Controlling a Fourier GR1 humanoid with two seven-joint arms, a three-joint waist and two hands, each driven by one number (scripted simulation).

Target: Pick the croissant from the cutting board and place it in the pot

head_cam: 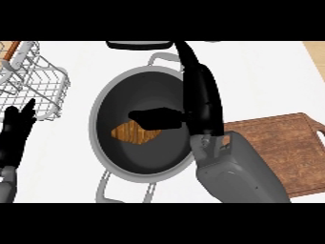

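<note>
The golden-brown croissant (135, 133) lies inside the large dark pot (112, 102) in the middle of the counter, toward the pot's left side. My right hand (203, 97) reaches over the pot's right half with its fingers stretched straight toward the far rim. Its thumb (156, 117) sticks out to the left just above the croissant and covers the pastry's upper right end. The fingers do not curl round the croissant. The wooden cutting board (284, 140) lies at the right, bare, partly under my right forearm. My left hand (14, 138) rests open at the left edge, fingers up.
A white wire dish rack (31, 90) stands at the back left, close to my left hand. A dark object (140, 45) with a light rim sits at the far edge behind the pot. The pot's handles stick out at its near and far sides.
</note>
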